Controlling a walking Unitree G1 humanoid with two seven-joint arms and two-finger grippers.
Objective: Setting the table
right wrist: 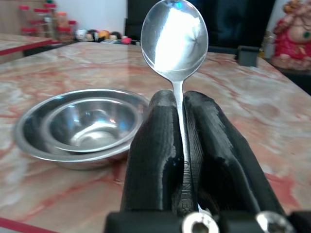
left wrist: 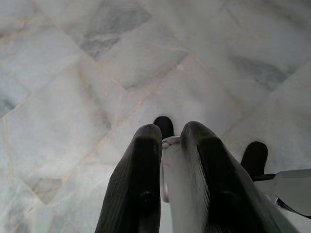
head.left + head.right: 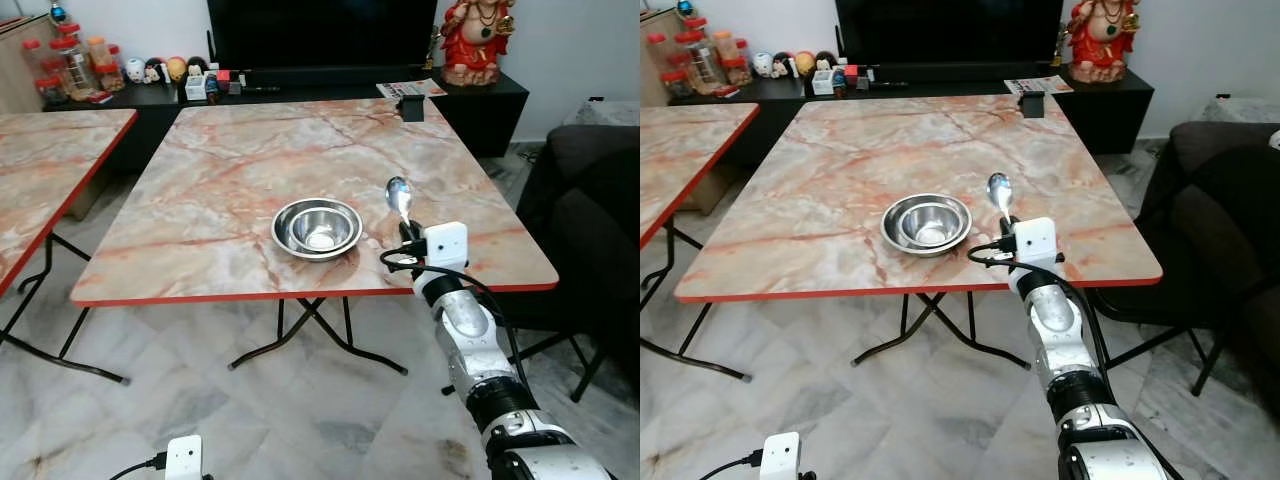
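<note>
The right gripper [image 1: 181, 145] pinches the spoon [image 1: 175, 39] by its thin handle beside the bowl [image 3: 317, 227]. It could twist or clatter off the near table [image 3: 200, 180] edge (left gripper [image 2: 170, 160] looks closed, idle).

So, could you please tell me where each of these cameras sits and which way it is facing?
Left eye view: head, looking forward and down at the marble table, steel bowl and right arm's end effector holding a spoon.
Right eye view: head, same scene from slightly to the right.
Left wrist view: along the left end effector, facing the floor.
Right wrist view: along the right end effector, facing the bowl and table.
Shared: both wrist views show their own black fingers.
</note>
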